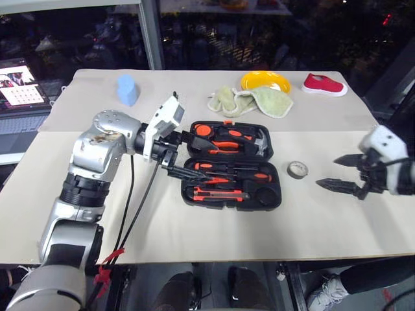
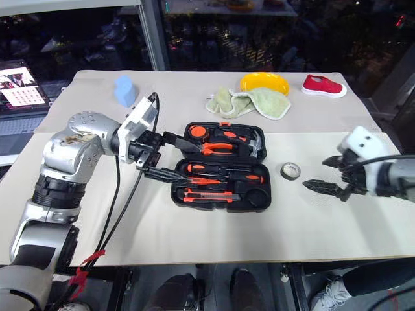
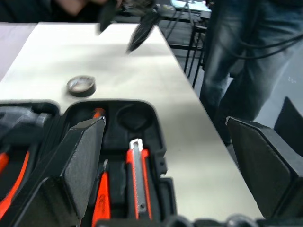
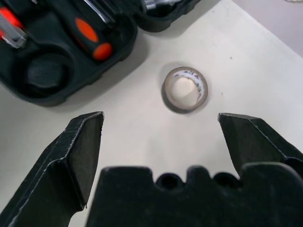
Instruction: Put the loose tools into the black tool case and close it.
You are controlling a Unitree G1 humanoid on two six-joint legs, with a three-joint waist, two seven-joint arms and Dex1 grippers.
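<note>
In the left eye view, the black tool case [image 1: 232, 165] lies open in the middle of the picture on the tabletop [image 1: 194, 227], and most of its slots are full. I see orange-and-black screwdrivers [image 1: 233, 170] in the middle rows and the utility knife [image 1: 220, 194] in the bottom row. One round slot at the lower right of the case looks bare. The small tape roll [image 1: 297, 170] lies just right of the case, flat on the tabletop and apart from it. My left end effector [image 1: 181, 155] is at the left edge of the case, spread wide and holding nothing. My right end effector [image 1: 343, 173] is at the right side of the picture, near the roll, also wide open and holding nothing. In the left wrist view, I look between my two dark fingers [image 3: 71, 175] across the case, with the knife in the lower middle and the roll in the upper left. In the right wrist view, the roll sits in the upper middle, between and past my open fingers [image 4: 75, 151], with a corner of the case at the upper left. I think the roll is light and stiff, like a little ring, and it may slide on the smooth top. I would pinch it across its outer sides, or hook one finger through the hole. The case lid looks hard and should fold shut with a push on its far edge.
</note>
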